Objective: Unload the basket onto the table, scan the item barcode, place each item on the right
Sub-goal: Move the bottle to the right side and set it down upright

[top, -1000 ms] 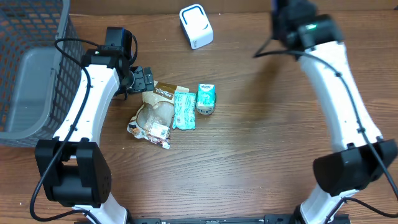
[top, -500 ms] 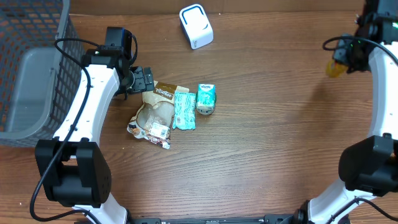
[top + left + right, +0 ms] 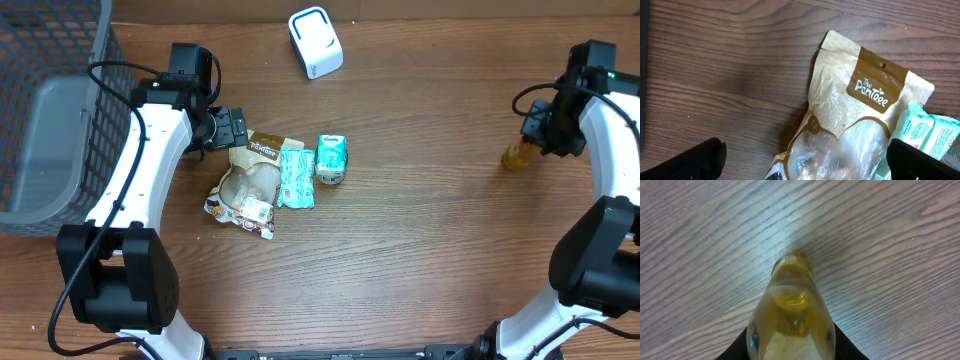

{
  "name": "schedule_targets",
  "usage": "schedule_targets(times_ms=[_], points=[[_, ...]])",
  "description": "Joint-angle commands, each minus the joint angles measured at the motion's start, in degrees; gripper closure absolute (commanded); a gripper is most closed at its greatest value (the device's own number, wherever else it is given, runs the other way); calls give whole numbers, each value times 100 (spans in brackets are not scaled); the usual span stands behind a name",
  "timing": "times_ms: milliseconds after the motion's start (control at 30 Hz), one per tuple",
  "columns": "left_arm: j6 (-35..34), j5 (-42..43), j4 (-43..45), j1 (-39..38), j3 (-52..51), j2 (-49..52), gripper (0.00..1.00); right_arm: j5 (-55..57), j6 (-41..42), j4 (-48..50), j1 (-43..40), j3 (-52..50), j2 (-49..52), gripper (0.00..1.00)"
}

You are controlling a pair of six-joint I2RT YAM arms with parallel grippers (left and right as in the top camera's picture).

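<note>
The item is a small bottle of yellow liquid (image 3: 517, 155) at the right side of the table, and my right gripper (image 3: 545, 130) is shut on it. In the right wrist view the bottle (image 3: 791, 305) fills the space between the black fingers (image 3: 849, 349), its far end pointing down at the wood. A white barcode scanner (image 3: 315, 42) with blue trim stands at the back centre. My left gripper (image 3: 228, 128) is open above the top edge of a tan snack bag (image 3: 850, 115), with nothing between its fingertips (image 3: 685, 160).
The snack bag (image 3: 250, 180), a teal packet (image 3: 295, 176) and a small teal pack (image 3: 332, 158) lie together left of centre. A dark wire basket (image 3: 50, 110) stands at the left edge.
My right arm has come forward from the back and a little to the right, bringing the bottle down toward the table. The left arm has not moved.
</note>
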Motion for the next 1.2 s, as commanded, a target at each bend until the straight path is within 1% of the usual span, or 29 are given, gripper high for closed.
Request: schedule_targets(times_ms=[0, 100, 167, 333, 400, 500, 600, 933, 1067, 1167], points=[[-17, -33, 2, -2, 66, -44, 0, -35, 42, 39, 11, -74, -111, 76], [-17, -33, 2, -2, 66, -44, 0, -33, 39, 74, 11, -203, -111, 75], [-17, -31, 2, -2, 66, -44, 0, -35, 39, 136, 11, -278, -111, 73], [-17, -33, 2, -2, 66, -44, 0, -35, 37, 146, 11, -295, -111, 59], [-17, -33, 2, -2, 66, -44, 0, -35, 39, 153, 11, -297, -111, 48], [-17, -33, 2, -2, 66, -44, 0, -35, 37, 144, 11, -297, -111, 27], [-17, -33, 2, -2, 66, -44, 0, -31, 37, 210, 11, -295, -111, 10], [-17, -33, 2, -2, 66, -44, 0, 166, -28, 1215, 4, -212, -114, 7], [-17, -33, 2, -2, 66, -44, 0, 162, -28, 1235, 33, 168, -116, 7], [-17, -33, 2, -2, 66, -44, 0, -24, -26, 990, 63, 619, -125, 8]])
